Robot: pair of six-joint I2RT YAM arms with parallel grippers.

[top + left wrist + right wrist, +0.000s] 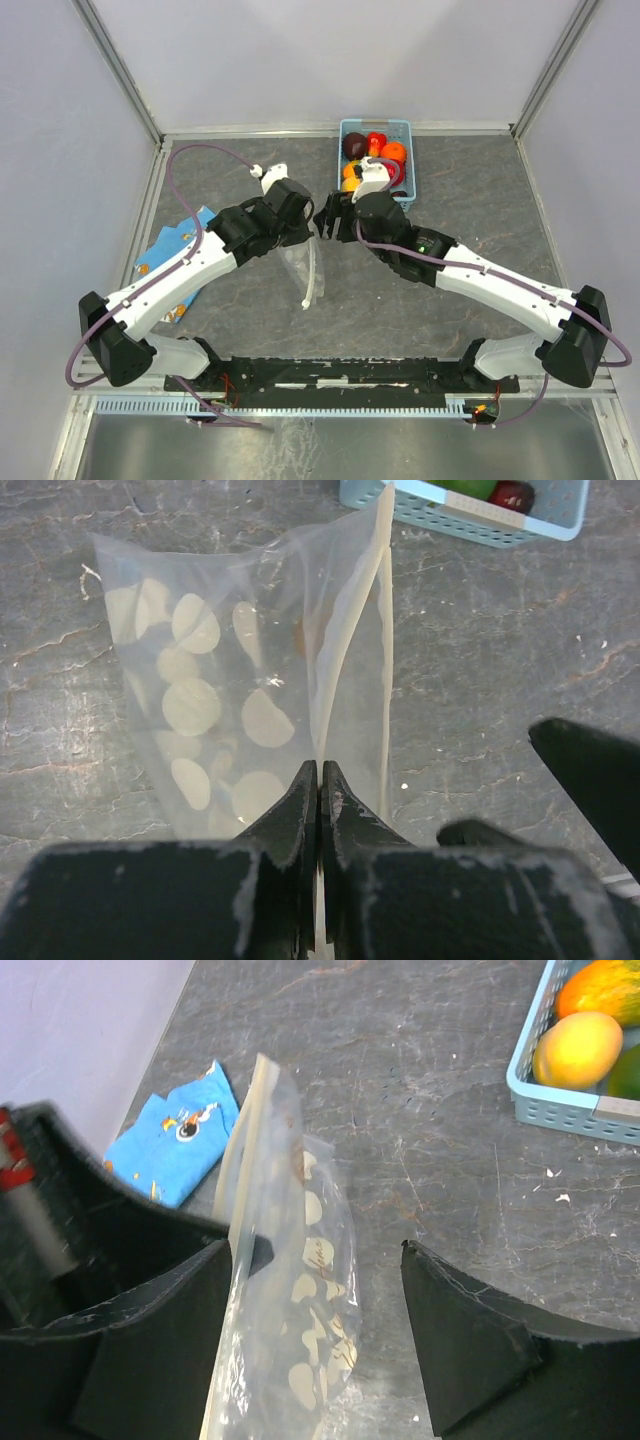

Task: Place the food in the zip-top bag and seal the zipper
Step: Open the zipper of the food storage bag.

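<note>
The clear zip-top bag (303,268) with white oval spots hangs above the table centre. My left gripper (320,770) is shut on its whitish zipper strip (383,630), holding the mouth edge up. The bag also shows in the right wrist view (300,1300), between the fingers of my open right gripper (318,1305), close to the left finger. The right gripper (327,218) sits just right of the bag's top. The food (372,160), red, orange, yellow and maroon toy fruits, lies in the light-blue basket (406,170) behind the grippers.
A blue printed cloth (172,250) lies at the table's left, also visible in the right wrist view (170,1145). The basket shows in the left wrist view (470,515) and the right wrist view (560,1100). Metal frame rails border the table.
</note>
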